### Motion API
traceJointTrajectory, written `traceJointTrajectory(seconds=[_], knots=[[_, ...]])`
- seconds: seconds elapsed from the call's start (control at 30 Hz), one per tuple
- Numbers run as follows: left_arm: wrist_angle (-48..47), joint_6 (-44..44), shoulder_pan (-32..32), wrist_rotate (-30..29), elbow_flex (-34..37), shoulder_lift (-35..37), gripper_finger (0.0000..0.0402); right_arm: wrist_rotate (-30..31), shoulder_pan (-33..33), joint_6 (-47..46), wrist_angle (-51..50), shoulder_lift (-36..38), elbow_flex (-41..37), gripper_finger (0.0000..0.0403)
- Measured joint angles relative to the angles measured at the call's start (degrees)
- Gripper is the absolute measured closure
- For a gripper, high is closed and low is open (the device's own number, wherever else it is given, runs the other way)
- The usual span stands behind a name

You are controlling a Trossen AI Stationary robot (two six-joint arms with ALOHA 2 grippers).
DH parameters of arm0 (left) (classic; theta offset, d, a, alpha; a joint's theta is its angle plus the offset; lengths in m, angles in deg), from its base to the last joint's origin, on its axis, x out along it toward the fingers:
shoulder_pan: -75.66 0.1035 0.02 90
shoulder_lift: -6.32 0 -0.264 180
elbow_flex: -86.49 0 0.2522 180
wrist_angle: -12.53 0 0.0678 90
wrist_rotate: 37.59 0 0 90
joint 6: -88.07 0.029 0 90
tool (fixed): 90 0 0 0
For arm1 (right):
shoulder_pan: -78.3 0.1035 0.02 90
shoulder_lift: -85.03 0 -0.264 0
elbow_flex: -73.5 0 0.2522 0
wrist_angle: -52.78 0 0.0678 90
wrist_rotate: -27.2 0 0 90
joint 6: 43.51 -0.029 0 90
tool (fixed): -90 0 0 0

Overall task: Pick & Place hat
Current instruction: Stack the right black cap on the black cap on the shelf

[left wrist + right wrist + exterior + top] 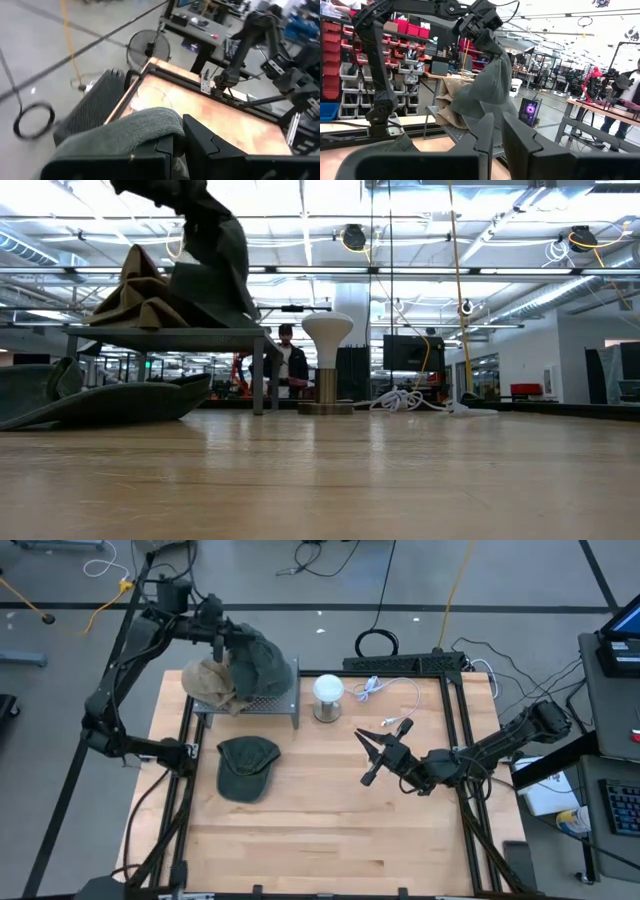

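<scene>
- Left tool [232, 640] is clenched on a grey-green hat [262, 668], which we hold up by a fold of its cloth so that the rest hangs down over the small metal rack [268, 705] at the far left of the table [330, 830].
- Our right tool [372, 753] waits low over the middle of the table, well apart from the rack, its fingers spread and holding nothing.
- Nearest us on the wood lies a dark green cap [246, 766], flat, just in front of the rack.
- On the rack itself, beside the hanging hat, a tan hat [208, 683] sits crumpled.
- Just beside the rack stands a white mushroom-shaped lamp [328, 698], and behind it a loose white cable [395, 690] lies on the table.
- Far behind the table, in the low view, a person [288, 366] stands in the room.
- We judge the step in hand to be the placing: the hat is gripped and raised, not yet let go.
- Next we need to set it down on the rack beside the tan hat and let go, without dragging the tan one along or knocking the lamp.
</scene>
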Motion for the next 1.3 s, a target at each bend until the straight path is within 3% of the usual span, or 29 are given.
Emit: traceJointTrajectory(seconds=[0.17,0.33,0.5,1.03,1.13,1.3], knots=[[6.5,2.1,-3.0,2.0,0.0,-1.5,0.0383,0.0,-0.3,-1.3,0.0,0.0,0.0,0.0381],[10.6,1.5,-4.7,7.8,0.0,-4.5,0.0383,0.0,-0.3,-3.5,0.0,0.0,0.0,0.0381],[9.4,-1.1,-4.9,7.4,0.0,-7.9,0.0383,-0.1,-0.3,-3.4,0.0,0.0,0.0,0.0382],[-9.9,-2.3,1.5,8.3,0.0,-9.3,0.0383,-0.1,-0.4,-3.0,-1.4,0.0,0.0,0.0385],[-11.5,-4.4,2.3,6.8,0.0,-8.1,0.0383,-0.1,-0.4,-3.0,-2.4,0.0,0.0,0.0385],[-12.9,-9.4,4.2,-1.2,0.0,-5.1,0.0383,-0.1,-0.4,-4.4,-3.6,0.0,0.0,0.0385]])
